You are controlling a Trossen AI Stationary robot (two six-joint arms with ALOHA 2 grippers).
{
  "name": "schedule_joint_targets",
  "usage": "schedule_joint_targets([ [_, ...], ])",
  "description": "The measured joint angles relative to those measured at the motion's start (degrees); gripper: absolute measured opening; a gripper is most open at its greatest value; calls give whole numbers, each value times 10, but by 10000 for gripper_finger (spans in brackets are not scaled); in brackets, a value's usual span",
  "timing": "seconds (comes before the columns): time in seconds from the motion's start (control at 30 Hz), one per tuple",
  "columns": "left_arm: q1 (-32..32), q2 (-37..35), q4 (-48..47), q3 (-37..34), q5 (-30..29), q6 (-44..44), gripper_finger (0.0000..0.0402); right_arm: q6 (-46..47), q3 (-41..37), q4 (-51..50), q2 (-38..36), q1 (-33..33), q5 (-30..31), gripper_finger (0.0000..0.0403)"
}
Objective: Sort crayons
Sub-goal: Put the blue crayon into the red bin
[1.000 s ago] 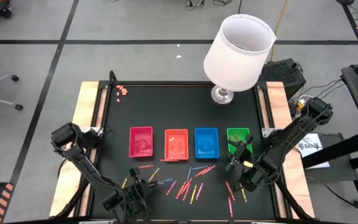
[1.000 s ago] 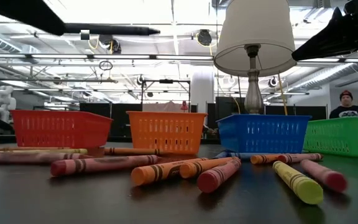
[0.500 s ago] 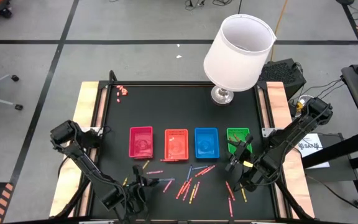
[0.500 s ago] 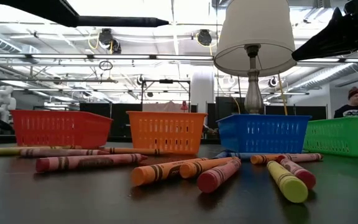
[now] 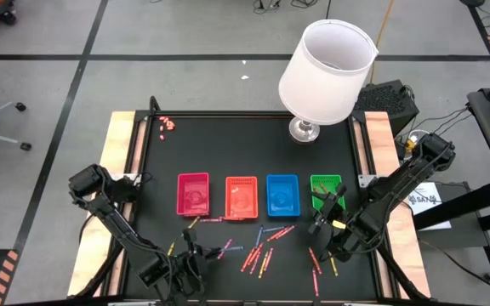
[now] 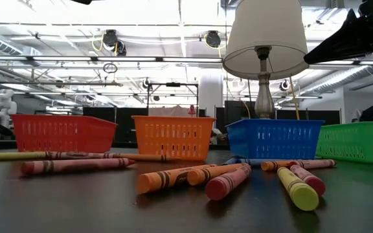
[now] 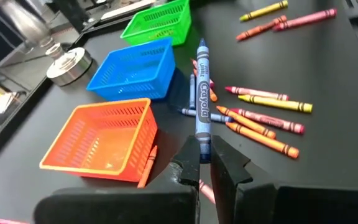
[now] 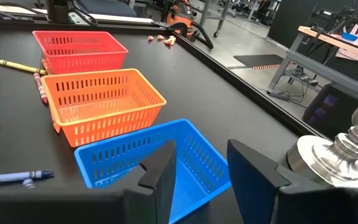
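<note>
The left pincer (image 7: 199,163), clamped on a blue crayon (image 7: 201,93), has lifted it off the bench (image 5: 228,136) (blue basket (image 7: 135,70) ahead). The right pincer (image 8: 197,163) waits, fingers apart.

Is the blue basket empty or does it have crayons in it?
Empty: both wrist views show the blue basket with a bare floor, no crayon inside.

Overhead, table-level and two wrist cameras share the baskets (image 5: 259,195).

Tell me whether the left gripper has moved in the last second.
Yes. Shut on a blue crayon, the left gripper has lifted: in the low view, the crayon left the frame above the fixed red basket.
</note>
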Motion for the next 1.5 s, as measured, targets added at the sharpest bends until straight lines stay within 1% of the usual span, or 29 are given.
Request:
schedule_joint_targets([
  [0.17,0,0,0,0,-12,-47,13,0,0,0,10,0,1,128],
  [0.27,0,0,0,0,-45,-52,13,1,0,3,15,0,1,128],
  [0.43,2,0,1,0,-100,-88,13,-1,0,26,16,0,1,128],
  [0.53,10,0,1,0,-127,-113,13,-17,0,47,16,0,0,128],
  [0.7,27,0,-3,0,-142,-136,13,-49,0,82,16,0,0,128],
  [0.83,40,0,-14,0,-142,-137,13,-75,0,103,16,0,0,128],
  [0.9,48,0,-32,0,-147,-137,13,-88,0,109,16,0,0,128],
  [1.0,56,-12,-102,0,-152,-139,13,-94,0,109,16,0,0,128],
  [1.1,59,-32,-198,0,-153,-202,13,-94,0,109,16,0,0,128],
  [1.2,58,-53,-297,0,-132,-318,13,-103,0,109,16,0,0,128],
  [1.3,56,-56,-380,0,-85,-437,13,-103,0,109,16,0,0,128],
  [1.37,58,-56,-428,0,-44,-507,13,-103,0,109,16,0,0,128],
  [1.5,76,-56,-502,0,67,-632,13,-103,0,113,16,0,0,128],
])
